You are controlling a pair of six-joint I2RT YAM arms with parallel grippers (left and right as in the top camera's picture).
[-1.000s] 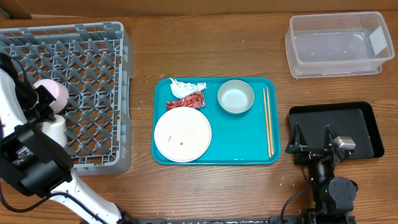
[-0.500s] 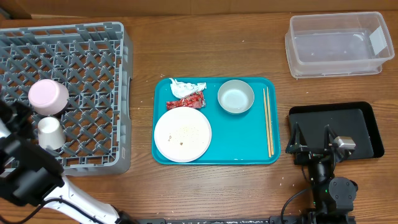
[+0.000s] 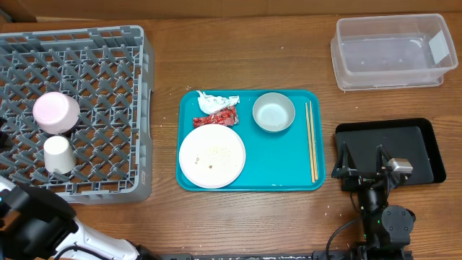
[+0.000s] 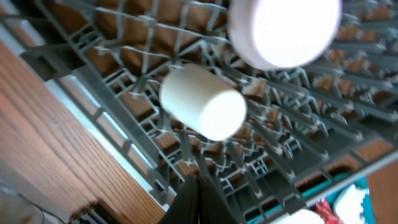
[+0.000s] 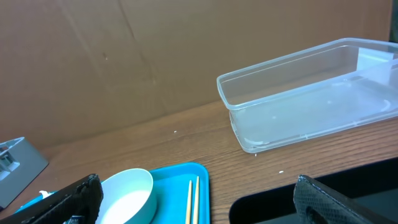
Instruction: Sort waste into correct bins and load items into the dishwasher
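Rack part-loaded, waste not yet sorted.

Two items are seen loaded in the grey dish rack [image 3: 108,43]: a pink bowl [image 3: 56,113], mouth down, and a small white cup [image 3: 58,154] just beside it. No waste is seen in the clear tub [image 3: 390,20] or the black tray [image 3: 426,152], so sorting is judged not begun. On the teal tray [image 3: 289,170] are left the plate [image 3: 211,156], a pale bowl [image 3: 273,113], the chopsticks [image 3: 311,141], the crumpled napkin [image 3: 216,102] and the red wrapper [image 3: 216,118]. Specks on the plate are probably rice grains [image 3: 213,153], though too small to be sure. The left gripper [image 4: 198,193] is pressed together on nothing, by the rack's edge; from overhead only its arm is seen, cut off at the corner. The right gripper [image 3: 362,149] is spread wide and empty over the black tray, part of which is hidden beneath it.
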